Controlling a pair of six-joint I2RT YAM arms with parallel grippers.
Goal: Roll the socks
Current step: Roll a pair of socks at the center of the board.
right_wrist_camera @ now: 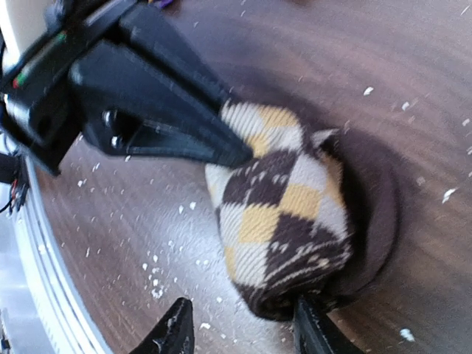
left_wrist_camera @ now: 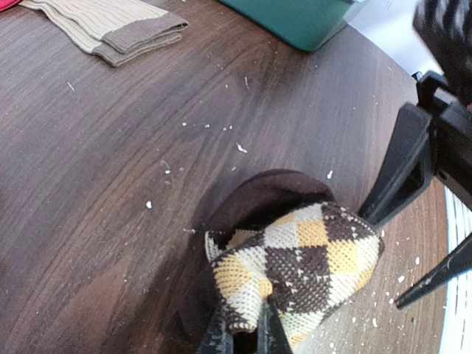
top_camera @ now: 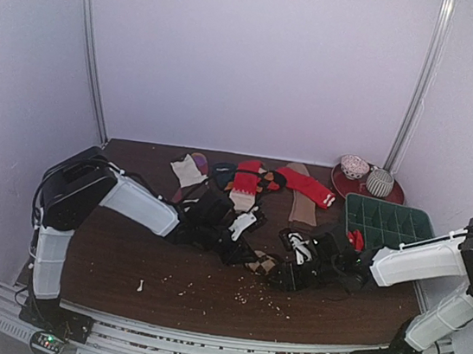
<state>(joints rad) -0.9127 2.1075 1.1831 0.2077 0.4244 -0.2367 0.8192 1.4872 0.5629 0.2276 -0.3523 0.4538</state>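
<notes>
Wood table (top_camera: 114,248): argyle sock (left_wrist_camera: 302,265) is lying front-centre btwn arms, bunched into a roll. L gripper (left_wrist_camera: 243,335) is pinching its edge, fingers pressed together; R gripper (right_wrist_camera: 243,335) fingers are standing spread beside it. Best: L holding firm, R tucking brown cuff over w/o unrolling.

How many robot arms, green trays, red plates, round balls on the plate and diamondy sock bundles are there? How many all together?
Robot arms: 2 (left arm, right arm)
Green tray: 1
Red plate: 1
Round balls on the plate: 2 (spotted white ball, striped grey ball)
Argyle sock bundle: 1
Total: 7
</notes>
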